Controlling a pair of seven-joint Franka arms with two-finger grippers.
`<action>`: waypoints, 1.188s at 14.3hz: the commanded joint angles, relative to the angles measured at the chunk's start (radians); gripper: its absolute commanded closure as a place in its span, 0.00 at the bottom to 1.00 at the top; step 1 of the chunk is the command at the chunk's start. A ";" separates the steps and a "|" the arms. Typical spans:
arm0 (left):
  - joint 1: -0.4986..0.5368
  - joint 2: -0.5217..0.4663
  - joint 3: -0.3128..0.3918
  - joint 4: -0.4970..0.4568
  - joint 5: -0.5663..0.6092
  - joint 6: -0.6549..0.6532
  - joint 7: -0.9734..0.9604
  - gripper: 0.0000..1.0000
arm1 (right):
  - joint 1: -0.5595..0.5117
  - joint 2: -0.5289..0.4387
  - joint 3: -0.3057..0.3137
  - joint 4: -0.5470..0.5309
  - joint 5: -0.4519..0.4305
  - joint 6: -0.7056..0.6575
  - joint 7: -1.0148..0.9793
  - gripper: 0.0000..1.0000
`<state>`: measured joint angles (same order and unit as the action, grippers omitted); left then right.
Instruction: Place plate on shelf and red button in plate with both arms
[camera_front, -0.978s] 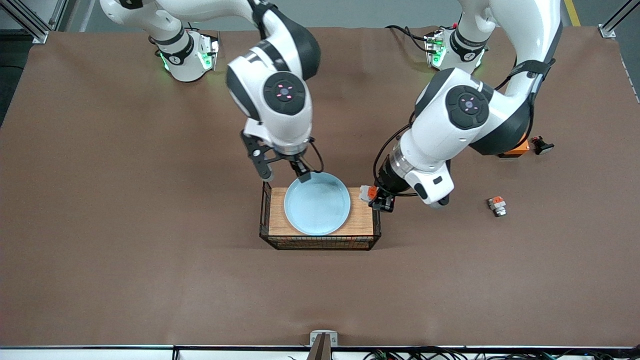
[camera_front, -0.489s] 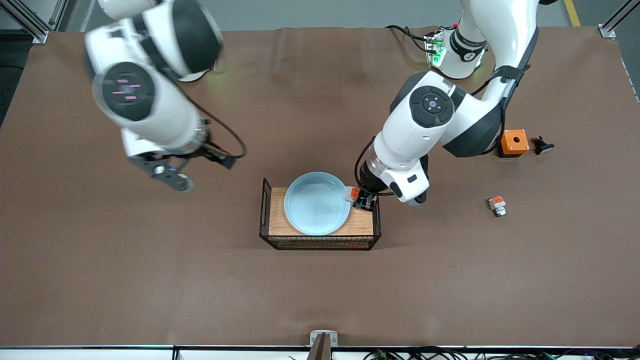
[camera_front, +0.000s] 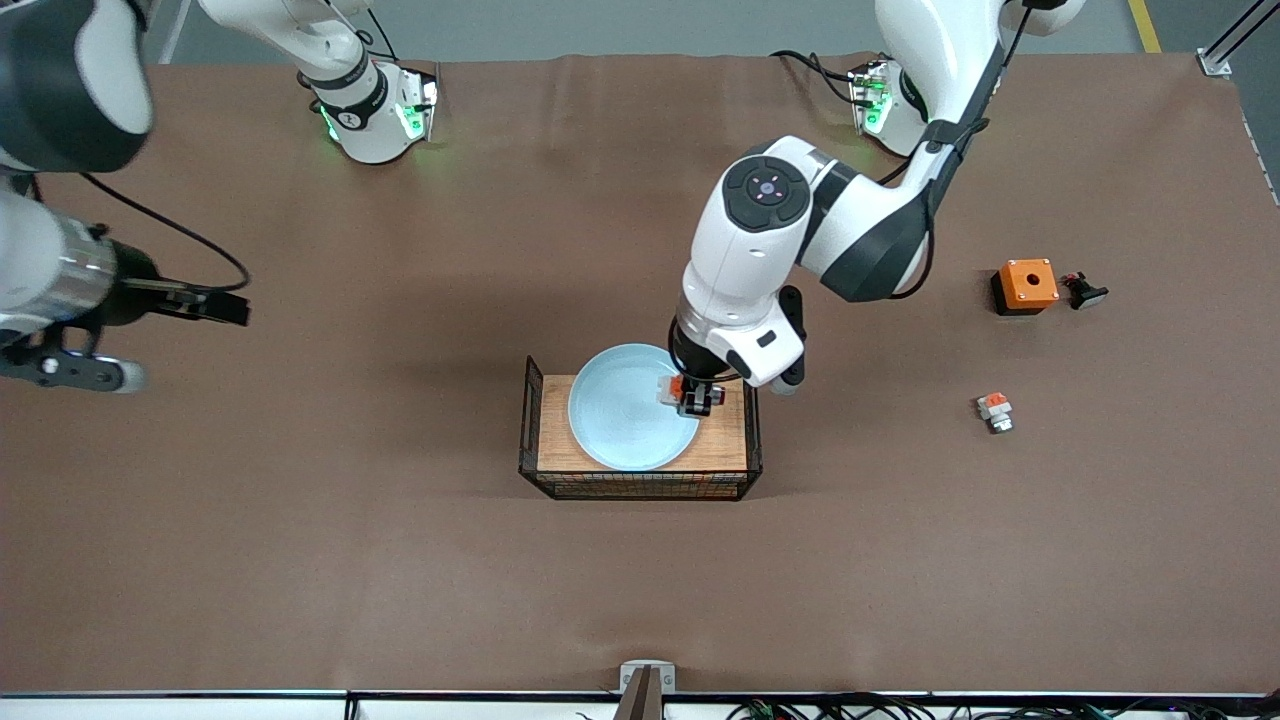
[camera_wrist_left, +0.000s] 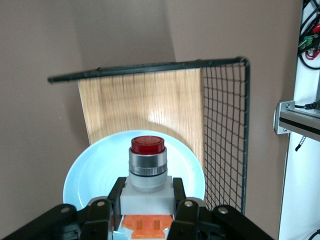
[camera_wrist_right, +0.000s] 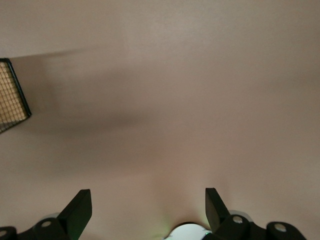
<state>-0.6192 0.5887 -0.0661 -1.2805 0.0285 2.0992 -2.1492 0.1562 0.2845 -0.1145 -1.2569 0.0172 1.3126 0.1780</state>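
Left gripper (camera_front: 694, 400) is pinched on the red button (camera_front: 678, 390), held over the plate (camera_front: 625, 420) at the rim twd the left arm's end. Plate sits in the wire basket (camera_front: 530, 440) on its wood floor, mid-table. Right gripper (camera_front: 150, 340) hangs w/ fingers spread wide over bare table at the right arm's end, holding nothing.

Left wrist view shows the grip: fingers (camera_wrist_left: 180, 210) clamp the white body of the button (camera_wrist_left: 147, 167), red cap pointing out over the plate (camera_wrist_left: 90, 172), basket mesh (camera_wrist_left: 225, 135) beside. Right wrist view gives brown table, spread fingertips (camera_wrist_right: 80, 207) and a basket corner (camera_wrist_right: 11, 95)

Front view only: orange cube (camera_front: 1026, 284), a white-orange part (camera_front: 994, 410) near the left arm's end
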 joint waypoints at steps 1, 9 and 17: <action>-0.033 0.065 0.015 0.081 0.014 -0.002 -0.032 0.70 | -0.050 -0.056 0.022 -0.076 -0.023 0.036 -0.098 0.00; -0.066 0.129 0.017 0.101 0.011 0.146 -0.069 0.70 | -0.110 -0.186 0.022 -0.331 -0.056 0.228 -0.178 0.00; -0.068 0.184 0.019 0.093 0.016 0.200 -0.057 0.70 | -0.135 -0.180 0.022 -0.305 -0.056 0.228 -0.176 0.00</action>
<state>-0.6723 0.7514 -0.0629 -1.2138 0.0285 2.2881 -2.2005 0.0402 0.1259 -0.1132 -1.5498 -0.0235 1.5338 0.0096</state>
